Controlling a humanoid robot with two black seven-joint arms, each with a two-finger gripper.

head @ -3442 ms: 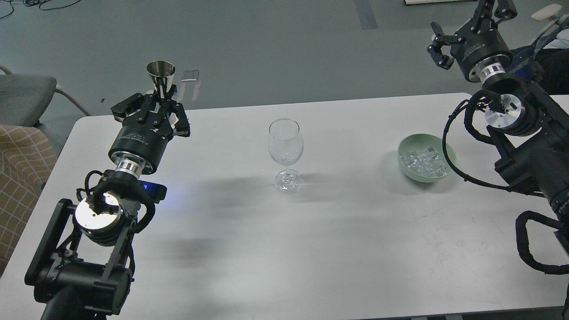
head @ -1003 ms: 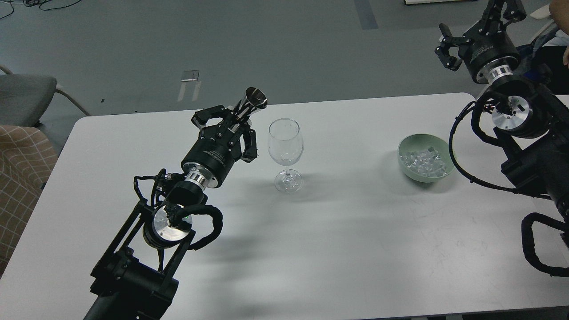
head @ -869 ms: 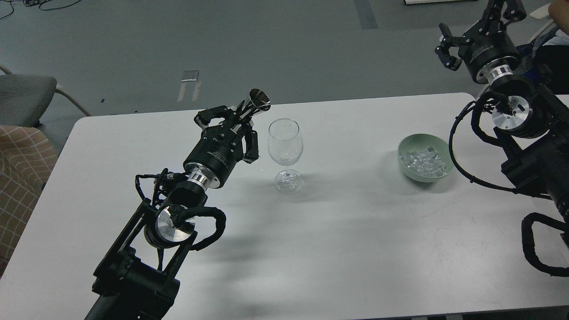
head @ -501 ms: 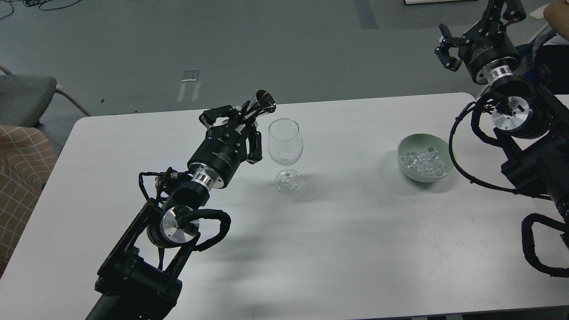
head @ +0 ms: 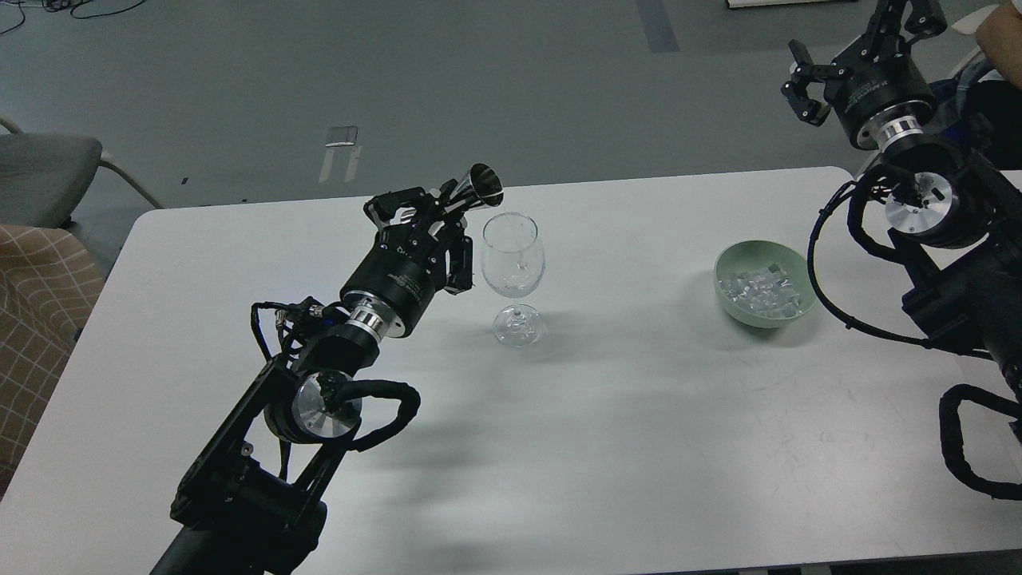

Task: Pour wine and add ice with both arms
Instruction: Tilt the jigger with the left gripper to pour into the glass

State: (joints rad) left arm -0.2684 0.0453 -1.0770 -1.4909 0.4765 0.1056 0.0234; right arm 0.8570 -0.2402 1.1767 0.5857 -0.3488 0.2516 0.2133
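A clear stemmed wine glass (head: 512, 263) stands upright mid-table. My left gripper (head: 435, 217) is shut on a small steel measuring cup (head: 479, 185), tilted to the right, its mouth just left of and above the glass rim. No wine shows in the cup or the glass. The ice (head: 758, 289) is a heap of clear cubes in a pale green bowl (head: 802, 275) at the right. My right gripper (head: 858, 40) is open and empty, held high beyond the table's far right corner, well behind the bowl.
The white table (head: 623, 447) spans the view. A grey chair (head: 48, 172) and a checked cushion (head: 36, 311) stand at the left. A person's arm (head: 1004, 32) shows at the top right edge. Grey floor lies beyond the table.
My left arm has carried the steel cup from the table's far left to the glass and tipped it toward the rim. The right arm has barely moved.
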